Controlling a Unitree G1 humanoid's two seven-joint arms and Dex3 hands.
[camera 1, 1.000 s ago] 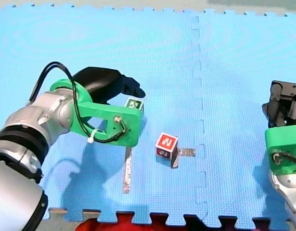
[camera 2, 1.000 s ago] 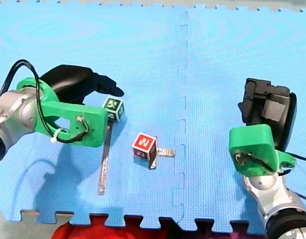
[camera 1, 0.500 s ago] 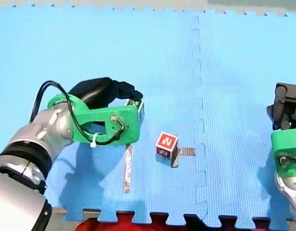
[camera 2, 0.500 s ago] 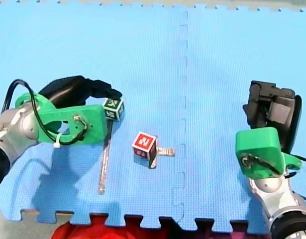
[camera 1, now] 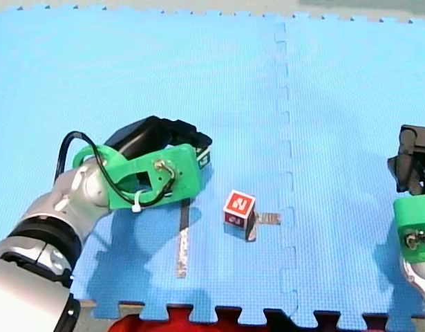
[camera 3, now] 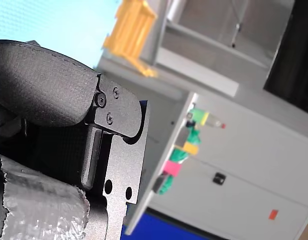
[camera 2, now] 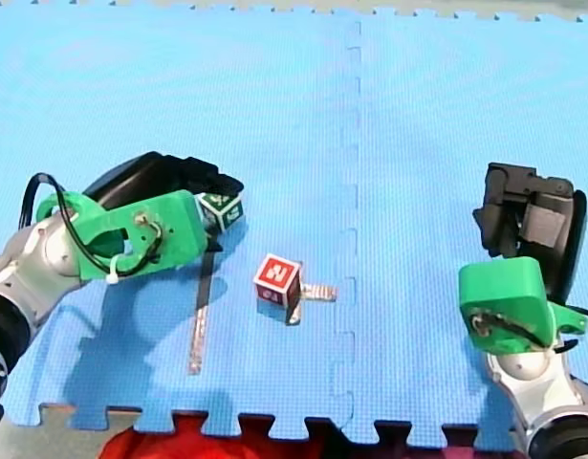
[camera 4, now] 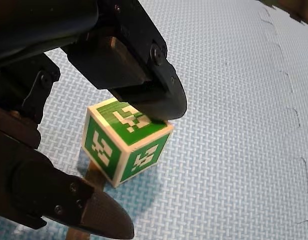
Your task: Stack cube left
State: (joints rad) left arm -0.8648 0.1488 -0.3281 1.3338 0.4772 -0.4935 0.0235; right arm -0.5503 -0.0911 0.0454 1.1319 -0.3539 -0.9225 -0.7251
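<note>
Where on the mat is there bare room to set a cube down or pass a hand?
Free: the whole far half of the mat, and the wide stretch between the red cube and the right hand. Crowded: near left, where the left hand is at the green cube, beside the tape strip.

So I'm looking down at a blue foam puzzle mat point(camera 1: 129, 62) with a jigsaw seam point(camera 1: 285, 104) running near to far, right of centre. A green cube point(camera 2: 220, 207) sits left of middle, and a red cube point(camera 1: 239, 207) is nearer and to its right, apart from it. A long silver tape strip point(camera 1: 182, 242) runs nearward from the green cube, and a short strip point(camera 1: 269, 218) pokes out on the red cube's right.
</note>
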